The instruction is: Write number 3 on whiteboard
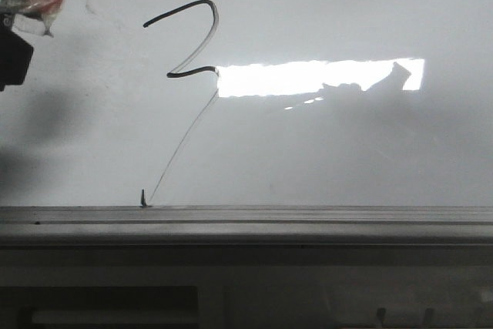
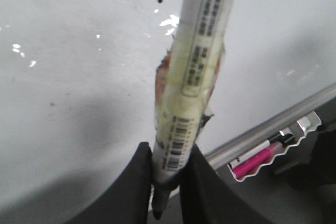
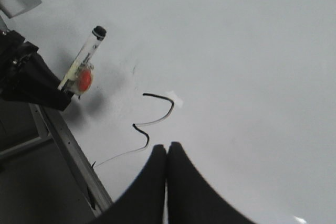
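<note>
Holding the marker [image 2: 195, 72] clenched in my left gripper [image 2: 167, 182], well off to the upper left of the number 3 [image 1: 192, 44], I judge the lower bowl is what's missing: only a top hump, a small hook and a thin faint tail running down toward the grey metal rail [image 1: 308, 215]. I'd press the tip firmly at that hook and sweep one steady curve across the glossy whiteboard [image 1: 347, 152], whose slick face smears easily. My right gripper [image 3: 167, 153] hangs empty, jaws pressed together, well away from the 3.

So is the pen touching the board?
No. The marker pen, gripped by the left gripper, sits lifted off the whiteboard.
</note>
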Robot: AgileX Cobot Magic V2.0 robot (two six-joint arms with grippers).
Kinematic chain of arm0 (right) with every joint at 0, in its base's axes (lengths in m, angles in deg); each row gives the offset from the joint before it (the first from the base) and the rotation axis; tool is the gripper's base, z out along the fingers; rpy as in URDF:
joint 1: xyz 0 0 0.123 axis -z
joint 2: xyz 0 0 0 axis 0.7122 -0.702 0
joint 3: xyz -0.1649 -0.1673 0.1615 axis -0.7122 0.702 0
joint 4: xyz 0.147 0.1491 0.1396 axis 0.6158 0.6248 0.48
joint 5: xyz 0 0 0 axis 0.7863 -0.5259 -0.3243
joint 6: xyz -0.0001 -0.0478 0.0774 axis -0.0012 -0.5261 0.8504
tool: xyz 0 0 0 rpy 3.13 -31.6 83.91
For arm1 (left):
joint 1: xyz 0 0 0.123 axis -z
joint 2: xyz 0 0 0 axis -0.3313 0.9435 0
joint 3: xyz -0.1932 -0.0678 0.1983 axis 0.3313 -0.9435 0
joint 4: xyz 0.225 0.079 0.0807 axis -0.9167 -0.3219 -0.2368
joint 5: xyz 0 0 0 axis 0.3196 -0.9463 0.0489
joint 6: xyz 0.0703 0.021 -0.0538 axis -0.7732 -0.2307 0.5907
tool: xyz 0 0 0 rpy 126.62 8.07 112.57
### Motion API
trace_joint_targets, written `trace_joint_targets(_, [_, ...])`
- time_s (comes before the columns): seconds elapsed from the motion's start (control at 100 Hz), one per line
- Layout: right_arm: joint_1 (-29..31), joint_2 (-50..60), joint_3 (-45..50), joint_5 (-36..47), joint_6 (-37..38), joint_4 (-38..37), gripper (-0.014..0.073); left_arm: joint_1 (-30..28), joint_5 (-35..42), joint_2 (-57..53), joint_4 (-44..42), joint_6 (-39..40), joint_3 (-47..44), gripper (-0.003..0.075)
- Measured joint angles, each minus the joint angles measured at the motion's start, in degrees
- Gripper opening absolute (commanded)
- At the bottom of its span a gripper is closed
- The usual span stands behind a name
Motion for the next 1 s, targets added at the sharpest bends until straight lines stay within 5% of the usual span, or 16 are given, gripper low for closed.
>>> trace_joint_targets(1.0, [0.1,0.0,2.8,-0.3,0.6,1.9,-0.0061,-1.8,19.3,16.1,-5.9,0.6,0.5,-0.0015])
